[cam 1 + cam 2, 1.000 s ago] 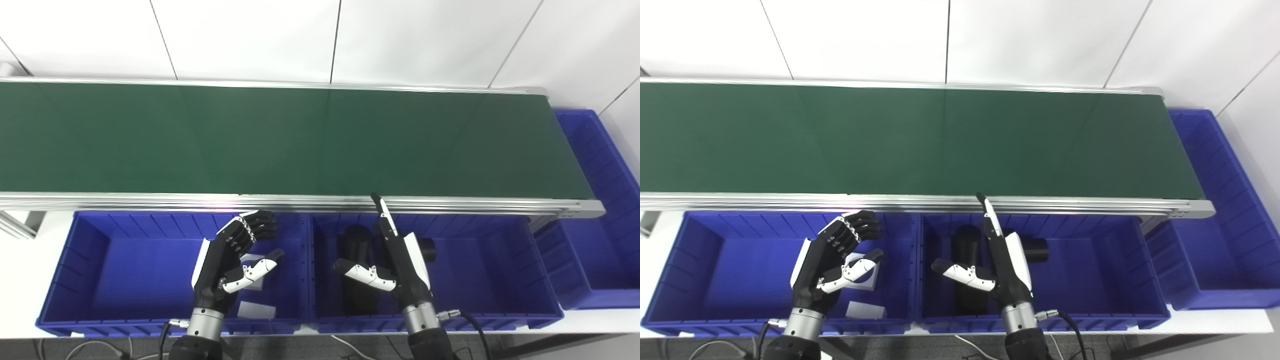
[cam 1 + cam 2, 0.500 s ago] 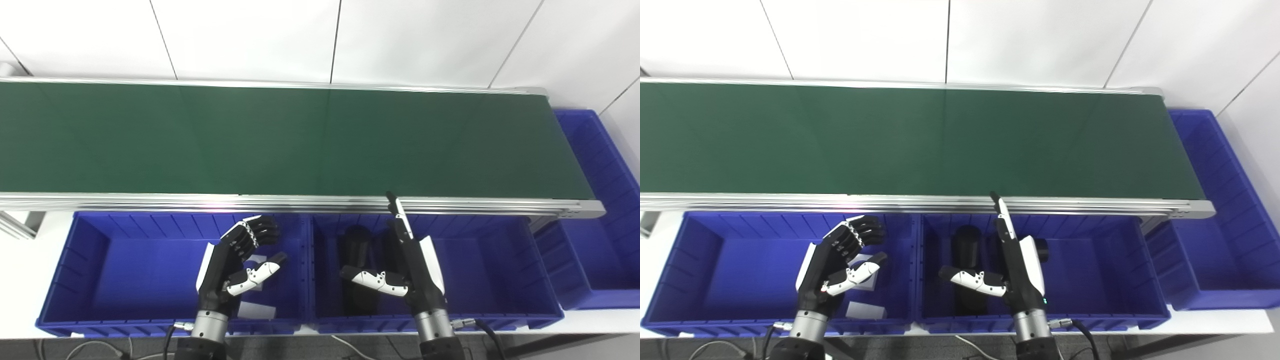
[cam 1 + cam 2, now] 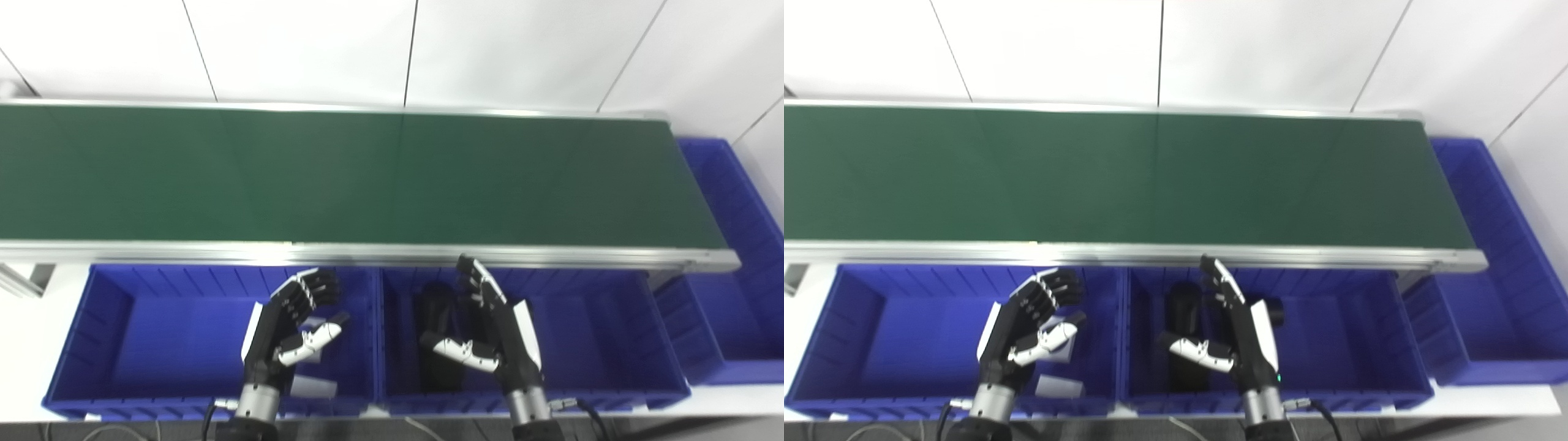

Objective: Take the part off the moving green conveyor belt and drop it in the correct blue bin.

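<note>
Green conveyor belt (image 3: 367, 177) runs left to right across the upper half, silver rail along its near edge. No part shows anywhere on its surface in either view.

3 blue bins. Left bin (image 3: 110, 343) and middle bin (image 3: 600, 343) sit side by side just below the rail; a third bin (image 3: 729, 294) sits past the belt's right end.

Left hand (image 3: 288, 334) hangs over the right part of the left bin, fingers (image 3: 315, 288) curled but apart from the thumb, holding nothing. White flat pieces (image 3: 1059, 387) lie on the bin floor beneath it; their shape is too blurred to tell.

Right hand (image 3: 1240, 343) hangs over the left part of the middle bin, fingers stretched toward the rail, thumb spread out to the left, holding nothing. Black cylindrical parts (image 3: 1185, 346) lie in this bin, one long and dark just left of the hand, another (image 3: 1274, 311) partly hidden behind it.
</note>
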Controlling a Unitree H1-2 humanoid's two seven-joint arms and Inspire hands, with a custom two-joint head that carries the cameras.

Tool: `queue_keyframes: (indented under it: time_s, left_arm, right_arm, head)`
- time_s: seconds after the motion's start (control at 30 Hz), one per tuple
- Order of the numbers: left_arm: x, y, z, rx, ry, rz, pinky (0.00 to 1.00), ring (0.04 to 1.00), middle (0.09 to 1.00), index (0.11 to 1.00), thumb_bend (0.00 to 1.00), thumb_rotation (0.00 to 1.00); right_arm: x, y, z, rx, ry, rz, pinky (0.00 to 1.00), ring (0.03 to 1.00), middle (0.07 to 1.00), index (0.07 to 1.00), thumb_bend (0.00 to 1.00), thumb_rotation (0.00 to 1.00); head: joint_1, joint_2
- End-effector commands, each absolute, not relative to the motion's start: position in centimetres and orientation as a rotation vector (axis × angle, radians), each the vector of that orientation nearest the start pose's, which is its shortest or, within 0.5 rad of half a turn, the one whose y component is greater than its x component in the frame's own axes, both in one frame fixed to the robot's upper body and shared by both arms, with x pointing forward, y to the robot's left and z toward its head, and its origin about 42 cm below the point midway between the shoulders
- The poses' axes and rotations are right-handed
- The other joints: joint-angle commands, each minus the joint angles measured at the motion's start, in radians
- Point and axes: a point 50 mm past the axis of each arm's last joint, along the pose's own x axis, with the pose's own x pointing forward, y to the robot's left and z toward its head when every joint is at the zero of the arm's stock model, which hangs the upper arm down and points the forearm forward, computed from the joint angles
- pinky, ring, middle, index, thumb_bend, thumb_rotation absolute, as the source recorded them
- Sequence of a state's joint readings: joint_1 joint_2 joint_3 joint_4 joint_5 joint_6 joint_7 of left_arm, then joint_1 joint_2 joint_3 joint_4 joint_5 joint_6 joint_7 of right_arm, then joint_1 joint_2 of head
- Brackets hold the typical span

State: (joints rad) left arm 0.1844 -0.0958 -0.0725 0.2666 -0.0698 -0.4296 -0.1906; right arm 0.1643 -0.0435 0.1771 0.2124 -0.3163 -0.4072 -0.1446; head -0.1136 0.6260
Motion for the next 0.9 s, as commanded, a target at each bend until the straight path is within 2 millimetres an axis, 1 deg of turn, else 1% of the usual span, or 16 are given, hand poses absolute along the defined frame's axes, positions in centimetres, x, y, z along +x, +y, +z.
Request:
queue_keyframes:
  time_s: [0.0,0.07,0.13,0.27,0.33,0.4,0.5,0.63,0.7,0.77,0.87]
  left_arm:
    - [21.0,15.5,2.3,-0.157,-0.069,-0.179,0.65,0.658,0.684,0.689,0.54,0.00]
    - [21.1,15.5,2.2,-0.151,-0.068,-0.173,0.65,0.659,0.686,0.692,0.55,0.00]
    - [21.0,15.5,2.1,-0.148,-0.062,-0.168,0.65,0.659,0.688,0.694,0.55,0.00]
    - [20.9,15.5,1.8,-0.156,-0.051,-0.167,0.69,0.676,0.698,0.698,0.57,0.00]
    - [20.8,15.4,1.9,-0.164,-0.053,-0.175,0.68,0.675,0.703,0.695,0.56,0.00]
    - [20.6,15.2,2.0,-0.165,-0.056,-0.174,0.68,0.672,0.702,0.693,0.57,0.00]
    - [20.5,15.3,2.0,-0.152,-0.056,-0.170,0.69,0.691,0.707,0.705,0.55,0.00]
    - [20.5,15.3,2.0,-0.155,-0.056,-0.168,0.72,0.704,0.713,0.707,0.56,0.00]
    - [20.5,15.3,2.0,-0.149,-0.056,-0.162,0.72,0.709,0.718,0.705,0.55,0.00]
    - [20.5,15.3,2.0,-0.142,-0.055,-0.157,0.72,0.704,0.715,0.703,0.55,0.00]
    - [20.6,15.4,2.0,-0.143,-0.053,-0.157,0.72,0.695,0.708,0.699,0.55,0.00]
  right_arm:
    - [21.5,-18.3,3.2,-0.269,-0.144,0.112,0.70,0.817,0.876,0.870,0.67,0.22]
    - [21.7,-18.1,3.0,-0.261,-0.137,0.115,0.71,0.826,0.880,0.864,0.67,0.18]
    - [22.1,-17.9,2.8,-0.248,-0.132,0.111,0.72,0.828,0.881,0.862,0.67,0.17]
    - [22.6,-17.4,2.7,-0.241,-0.138,0.105,0.74,0.836,0.876,0.854,0.69,0.20]
    - [22.6,-17.2,2.7,-0.246,-0.142,0.106,0.74,0.834,0.875,0.858,0.70,0.23]
    - [22.6,-17.2,2.7,-0.248,-0.144,0.110,0.73,0.831,0.873,0.858,0.70,0.23]
    - [22.5,-17.2,2.7,-0.247,-0.144,0.110,0.74,0.828,0.865,0.852,0.70,0.17]
    - [22.3,-17.3,2.7,-0.254,-0.143,0.112,0.74,0.828,0.865,0.854,0.69,0.16]
    - [22.2,-17.4,2.6,-0.256,-0.141,0.111,0.74,0.827,0.862,0.853,0.69,0.14]
    - [22.1,-17.5,2.5,-0.257,-0.140,0.109,0.74,0.826,0.861,0.855,0.69,0.12]
    - [22.0,-17.5,2.5,-0.257,-0.137,0.105,0.74,0.821,0.858,0.850,0.69,0.11]
  head:
    - [0.007,-0.004]
    - [0.010,-0.005]
    - [0.016,-0.008]
    - [0.025,-0.010]
    - [0.029,-0.008]
    - [0.030,-0.006]
    - [0.031,0.001]
    - [0.030,0.003]
    - [0.030,0.005]
    - [0.030,0.007]
    - [0.030,0.008]
